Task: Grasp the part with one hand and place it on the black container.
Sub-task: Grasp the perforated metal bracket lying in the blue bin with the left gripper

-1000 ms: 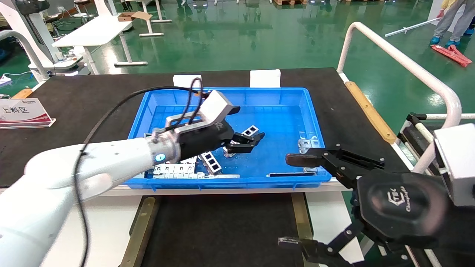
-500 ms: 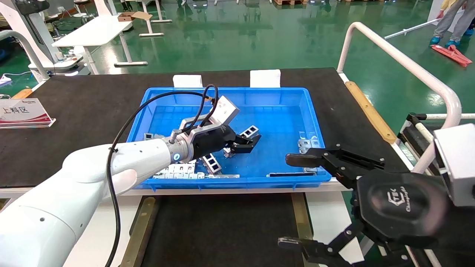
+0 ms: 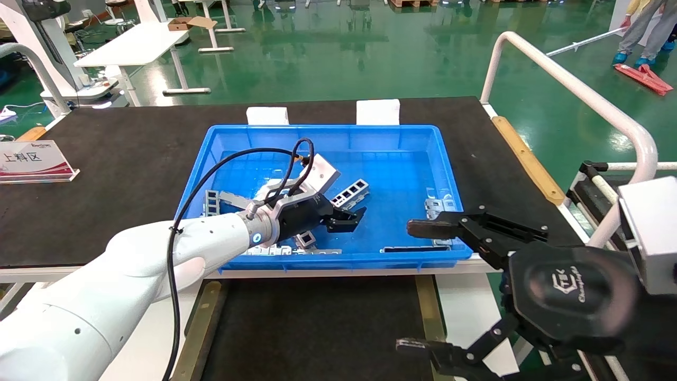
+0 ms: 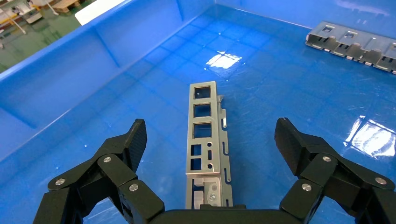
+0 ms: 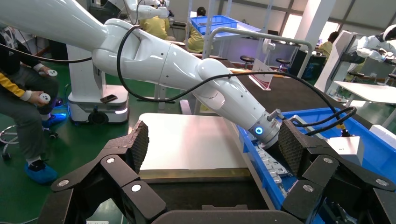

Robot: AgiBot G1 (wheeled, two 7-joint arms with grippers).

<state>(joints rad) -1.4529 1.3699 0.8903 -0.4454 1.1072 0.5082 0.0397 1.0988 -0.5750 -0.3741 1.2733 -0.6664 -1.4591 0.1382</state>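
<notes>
The part [image 3: 350,191], a silver channel bar with square cutouts, lies on the floor of the blue bin [image 3: 338,128]. In the left wrist view the part [image 4: 205,116] lies lengthwise between my open fingers, untouched. My left gripper [image 3: 353,219] hangs over the bin just in front of the part, open and empty. The black container [image 3: 317,323], with brass strips [image 3: 198,328] along its sides, sits in front of the bin; it also shows in the right wrist view [image 5: 201,196]. My right gripper [image 3: 418,288] hovers open and empty at the container's right.
More metal parts lie in the bin: a row at the front left [image 3: 264,248], tabbed plates at the right [image 3: 439,206] and a flat strip [image 3: 412,247]. A sign [image 3: 31,159] stands at the far left. A white rail [image 3: 555,74] runs along the right.
My left gripper has dropped lower and drawn back toward the bin's front, and its wrist has turned. It stays open. The right arm has not moved.
</notes>
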